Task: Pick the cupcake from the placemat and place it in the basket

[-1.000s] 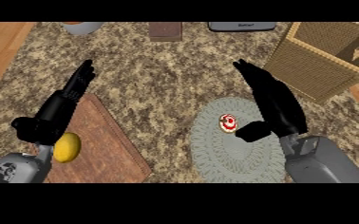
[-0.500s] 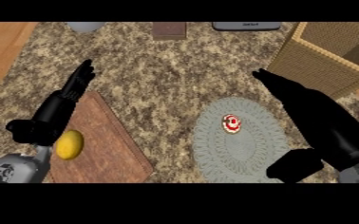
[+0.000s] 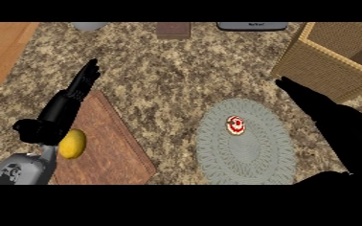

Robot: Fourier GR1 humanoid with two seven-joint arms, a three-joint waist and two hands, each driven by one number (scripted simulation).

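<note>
A small cupcake [image 3: 235,125] with red and white icing sits on the upper middle of the grey oval placemat [image 3: 247,148]. The woven basket [image 3: 322,62] stands at the counter's upper right, cut off by the view's edge. My right hand [image 3: 322,110] reaches in from the lower right, fingers straight and pointing up-left, its tip between the placemat and the basket, to the right of the cupcake and apart from it. My left hand [image 3: 71,100] rests open at the left, fingers straight, holding nothing.
A brown cutting board [image 3: 106,148] lies at the lower left with a yellow lemon [image 3: 72,143] on it. Along the far edge are a grey bowl [image 3: 88,26], a brown box [image 3: 173,29] and a dark grey tray [image 3: 251,26].
My right hand has swung from over the placemat out to the right and closer to the basket. The left hand has barely moved.
</note>
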